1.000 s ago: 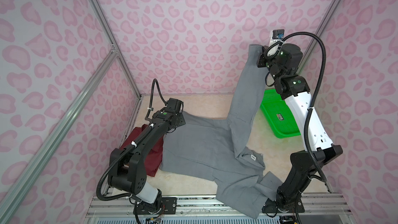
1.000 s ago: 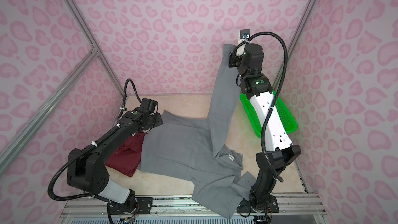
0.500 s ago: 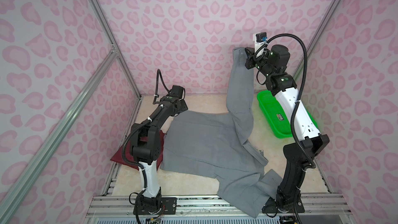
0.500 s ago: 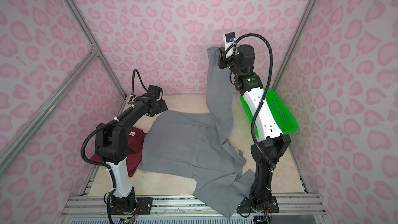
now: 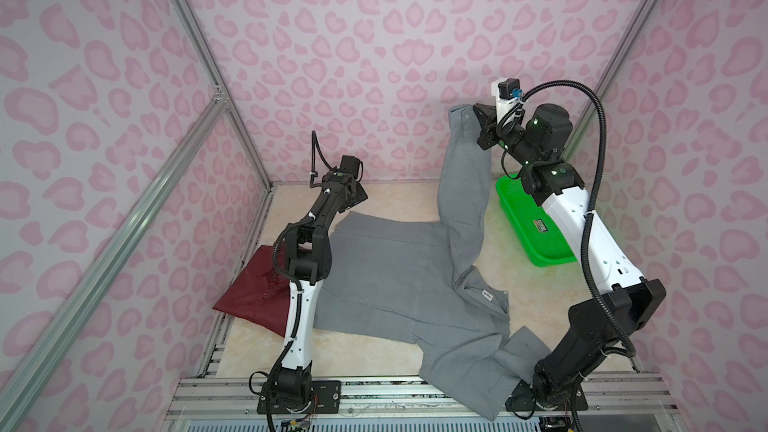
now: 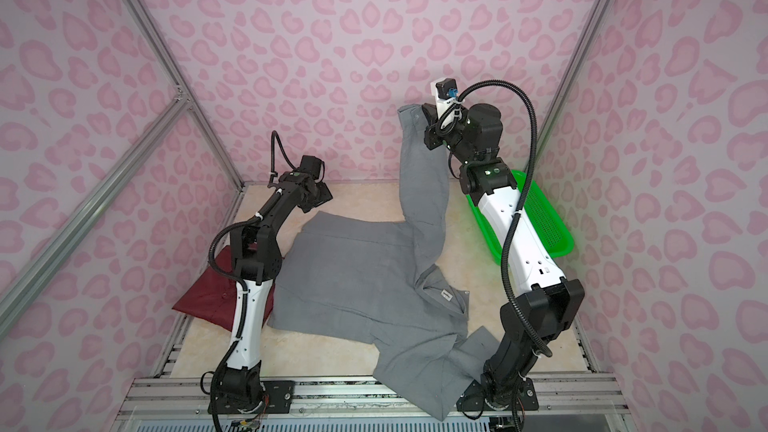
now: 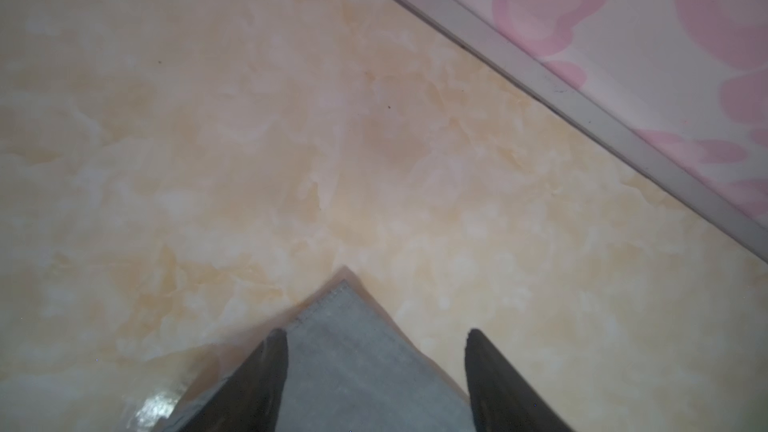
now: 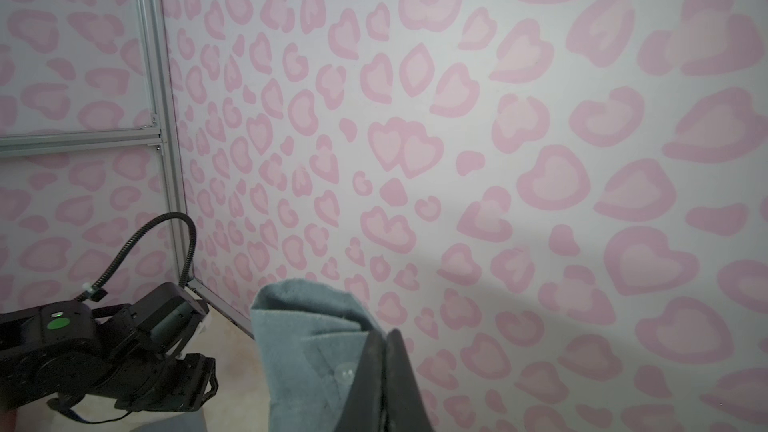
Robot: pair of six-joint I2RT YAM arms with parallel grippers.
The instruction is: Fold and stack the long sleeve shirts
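Left gripper [image 7: 377,332] farther back over marbled beige tabletop [image 7: 208,139]

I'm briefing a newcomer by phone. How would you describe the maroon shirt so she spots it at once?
Look at the left edge of the table, where the left arm rises. Behind that arm, left of the grey shirt, lies the maroon shirt. It is the only dark red cloth, far smaller than the spread grey one.

Grey shirt [image 5: 386,268]: matt woven cloth, slightly fuzzy (stitched hem shows in the left wrist view). Maroon shirt [image 5: 253,292]: matt cloth. Basket [image 5: 515,218]: glossy perforated plastic. Tabletop [image 7: 249,118]: smooth, glossy, marble-look. Frame rail [image 8: 153,56]: bare brushed metal. Wall [image 8: 498,118]: matt printed sheet.
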